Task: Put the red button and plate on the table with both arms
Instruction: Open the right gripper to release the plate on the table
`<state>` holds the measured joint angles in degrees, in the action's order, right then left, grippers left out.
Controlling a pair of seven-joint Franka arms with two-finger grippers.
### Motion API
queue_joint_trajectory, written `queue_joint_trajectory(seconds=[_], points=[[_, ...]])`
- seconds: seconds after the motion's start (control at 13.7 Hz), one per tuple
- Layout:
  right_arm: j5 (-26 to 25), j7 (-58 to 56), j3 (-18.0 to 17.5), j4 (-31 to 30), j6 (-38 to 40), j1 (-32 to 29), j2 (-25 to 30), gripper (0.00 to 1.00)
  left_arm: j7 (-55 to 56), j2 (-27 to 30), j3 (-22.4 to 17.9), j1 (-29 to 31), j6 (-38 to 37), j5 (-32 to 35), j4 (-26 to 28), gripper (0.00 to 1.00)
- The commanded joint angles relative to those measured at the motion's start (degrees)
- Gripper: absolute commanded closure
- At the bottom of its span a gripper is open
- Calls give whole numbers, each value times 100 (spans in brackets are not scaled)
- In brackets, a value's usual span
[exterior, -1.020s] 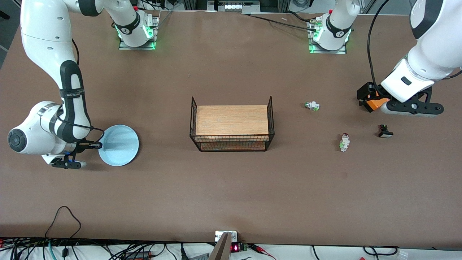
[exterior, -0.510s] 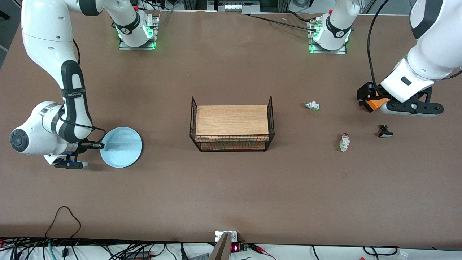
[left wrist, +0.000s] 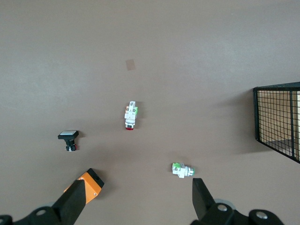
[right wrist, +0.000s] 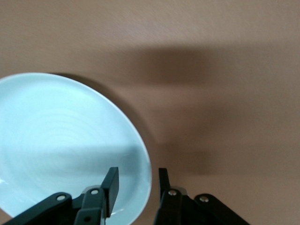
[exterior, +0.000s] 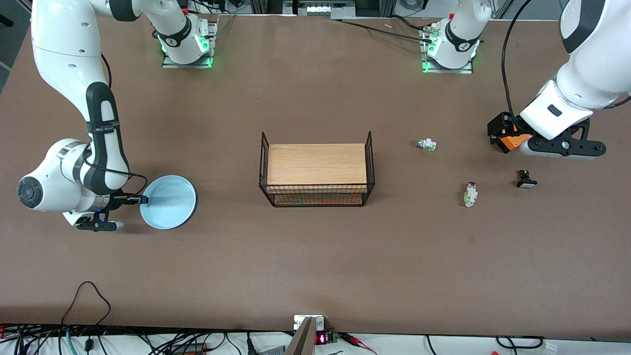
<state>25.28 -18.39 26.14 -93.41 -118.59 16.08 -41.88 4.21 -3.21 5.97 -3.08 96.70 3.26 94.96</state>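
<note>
From my console, the right end effector was opening at the rim of the plate, its fingers on either side of the edge. The plate sat at nine o'clock from the wire rack; I could not tell whether it touched the surface. The left end effector hovered over the surface with its fingers wide apart. The red button lay on the surface at three o'clock from the rack.

Wire rack, white-green switch, black-based switch.
</note>
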Motion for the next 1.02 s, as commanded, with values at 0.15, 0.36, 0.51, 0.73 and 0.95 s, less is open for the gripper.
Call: queue_joint_trajectory(seconds=[0.15,0.36,0.51,0.73,0.95], points=[[82,-77,58,603,992,-51,321,45,19,40,-25,-26,-55,-27,-39,0],[109,28,137,816,1476,-193,339,39,19,48,-25,-35,-55,-19,-39,0],[91,107,146,1043,1610,-157,531,27,19,40,-25,-26,-55,-27,-39,0],[-32,28,164,1088,1925,-96,813,0,19,40,-25,-26,-55,-19,-39,0],[-531,19,103,1150,2163,-87,1033,0,19,40,-25,-26,-55,-18,-39,0]])
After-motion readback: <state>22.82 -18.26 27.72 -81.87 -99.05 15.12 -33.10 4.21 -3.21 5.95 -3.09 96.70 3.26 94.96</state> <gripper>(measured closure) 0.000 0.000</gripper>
